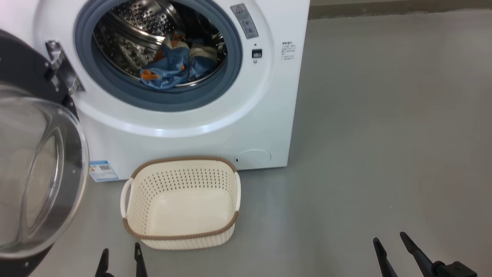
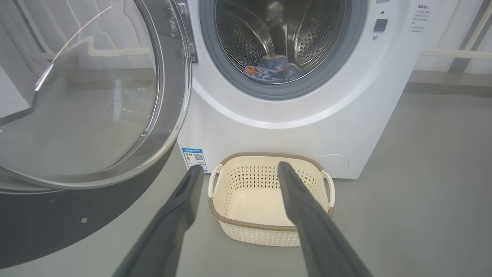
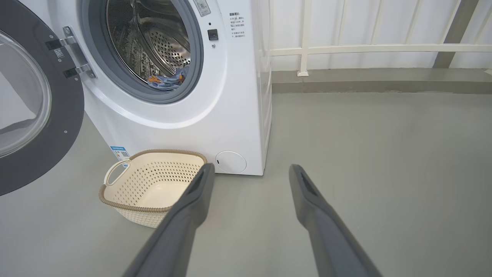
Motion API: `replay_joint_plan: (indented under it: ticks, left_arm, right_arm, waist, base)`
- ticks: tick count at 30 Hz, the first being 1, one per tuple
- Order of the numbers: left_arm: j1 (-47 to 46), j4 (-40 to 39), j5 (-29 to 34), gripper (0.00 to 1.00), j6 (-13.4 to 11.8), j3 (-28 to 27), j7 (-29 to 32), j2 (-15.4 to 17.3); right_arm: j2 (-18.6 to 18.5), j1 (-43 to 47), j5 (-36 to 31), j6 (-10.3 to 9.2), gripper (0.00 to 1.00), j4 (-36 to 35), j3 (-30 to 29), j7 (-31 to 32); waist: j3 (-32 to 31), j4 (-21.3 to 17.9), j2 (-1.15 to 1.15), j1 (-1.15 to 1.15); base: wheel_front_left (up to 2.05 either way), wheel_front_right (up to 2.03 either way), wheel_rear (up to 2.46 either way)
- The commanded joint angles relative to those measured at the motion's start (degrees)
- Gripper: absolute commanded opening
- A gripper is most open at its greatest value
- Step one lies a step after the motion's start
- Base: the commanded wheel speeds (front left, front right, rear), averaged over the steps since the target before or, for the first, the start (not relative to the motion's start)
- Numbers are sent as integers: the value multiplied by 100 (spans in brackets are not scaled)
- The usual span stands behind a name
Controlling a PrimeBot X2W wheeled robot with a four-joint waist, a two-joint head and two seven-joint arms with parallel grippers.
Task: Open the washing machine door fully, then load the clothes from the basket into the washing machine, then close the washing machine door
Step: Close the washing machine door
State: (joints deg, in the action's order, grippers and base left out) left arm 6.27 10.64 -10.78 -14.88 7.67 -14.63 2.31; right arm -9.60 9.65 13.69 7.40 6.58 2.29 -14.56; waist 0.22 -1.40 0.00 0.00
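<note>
Grey floor (image 1: 384,115), left hand (image 1: 121,247) and right hand (image 1: 389,236) held low, jaws apart, empty.

Blue label (image 1: 103,171): was stuck low on the left of the washing machine (image 1: 192,127) front; a QR code (image 2: 198,156) was carried, the print too small to be read.
Grey sticker (image 1: 244,21): was set by the drum opening's upper right; a red warning triangle (image 1: 238,7) was shown, the symbols beneath unclear.
Printed block (image 1: 288,51): small dark lines were printed on the front panel; none could be read.
</note>
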Motion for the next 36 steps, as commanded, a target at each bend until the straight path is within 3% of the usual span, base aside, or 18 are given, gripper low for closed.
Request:
replay_joint_plan:
  ticks: [1,23,31,36]
  left_arm:
    - [-151,-105,53,100,-34,-178,-37,57]
    - [-186,-237,50,100,-46,-115,-37,57]
    - [-188,-367,83,100,-67,-147,-37,56]
    - [-162,-458,86,100,-99,-156,-37,56]
  right_arm:
    - [-87,-135,-32,9,100,-143,96,-44]
    - [-61,-165,-26,9,100,-148,75,-44]
    - [-156,-245,-46,9,100,-208,84,-44]
    - [-297,-384,-58,9,100,-273,110,-44]
  waist:
    - [17,6,0,0]
    - [63,115,0,0]
    - [100,492,0,0]
    - [121,966,0,0]
  base:
    - [-136,136,0]
    - [-28,28,0]
    - [0,0,0]
    - [0,0,0]
